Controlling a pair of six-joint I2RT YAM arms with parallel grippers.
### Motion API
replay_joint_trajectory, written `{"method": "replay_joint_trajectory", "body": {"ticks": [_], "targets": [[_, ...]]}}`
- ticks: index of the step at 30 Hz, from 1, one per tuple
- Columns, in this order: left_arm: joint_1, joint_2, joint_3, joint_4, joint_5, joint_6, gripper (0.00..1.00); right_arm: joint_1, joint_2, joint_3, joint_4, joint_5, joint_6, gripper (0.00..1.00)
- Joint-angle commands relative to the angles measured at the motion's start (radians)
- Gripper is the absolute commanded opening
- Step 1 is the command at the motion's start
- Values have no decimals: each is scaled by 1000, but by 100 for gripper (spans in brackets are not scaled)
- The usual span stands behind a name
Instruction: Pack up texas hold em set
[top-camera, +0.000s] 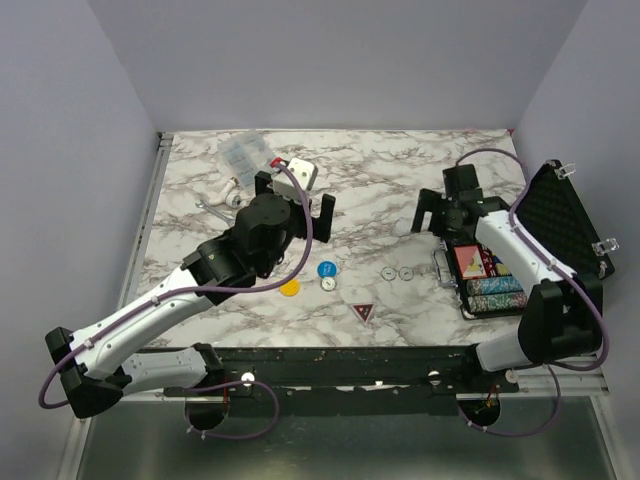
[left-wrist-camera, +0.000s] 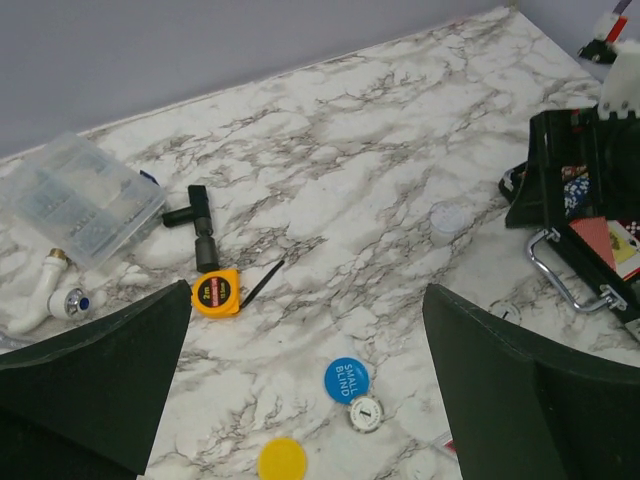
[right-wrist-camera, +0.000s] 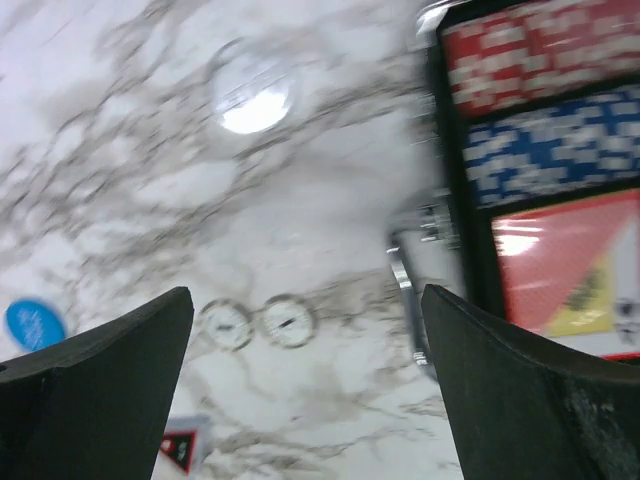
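You find the black briefcase (top-camera: 545, 190) at 4 o'clock on the marble table (top-camera: 400, 170), with its foam lid (top-camera: 560, 225) open toward 2 o'clock. Your right arm crosses the case, so only the red card box (top-camera: 466, 262) and part of the chip rows (top-camera: 495, 292) show.

The right gripper (right-wrist-camera: 306, 292) hangs at 10 o'clock from the case, its fingers spread wide and empty. Its wrist view is blurred, so the chips there are only coloured stripes. The left gripper (left-wrist-camera: 307, 290) is also spread wide and holds nothing.

Outside the case lie:
- the blue disc (top-camera: 326, 269), with a small white disc (top-camera: 329, 284) touching it at 6 o'clock
- the yellow disc (top-camera: 290, 288), at 8 o'clock from the blue one
- two white discs (top-camera: 389, 272), side by side toward the case
- the red triangle (top-camera: 364, 312), which the wrist views cut off

The orange tape measure (left-wrist-camera: 216, 297) and the clear compartment box (left-wrist-camera: 80, 195) stay apart at 10 o'clock.
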Motion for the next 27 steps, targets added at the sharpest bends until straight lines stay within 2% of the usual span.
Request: {"method": "replay_joint_trajectory", "body": {"ticks": [1,7,11,14,18,23,27], "targets": [[113,48,60,-81,170,-136,98,160,-14,-60,46,-169,57,98],[235,99,89,-120,257,-194,99,430,14,-159,106,-189,104,100],[257,94,83,-113,243,-188,98,543,39,-186,89,-138,185,100],[257,90,82,-112,237,-180,98,603,36,-203,102,-104,239,100],[258,87,79,-107,238,-176,98,666,62,-208,127,-115,177,100],[258,83,81,-110,242,-174,99,683,70,-236,139,-90,179,100],[258,86,90,-118,255,-175,98,698,67,-237,117,-2,196,100]]}}
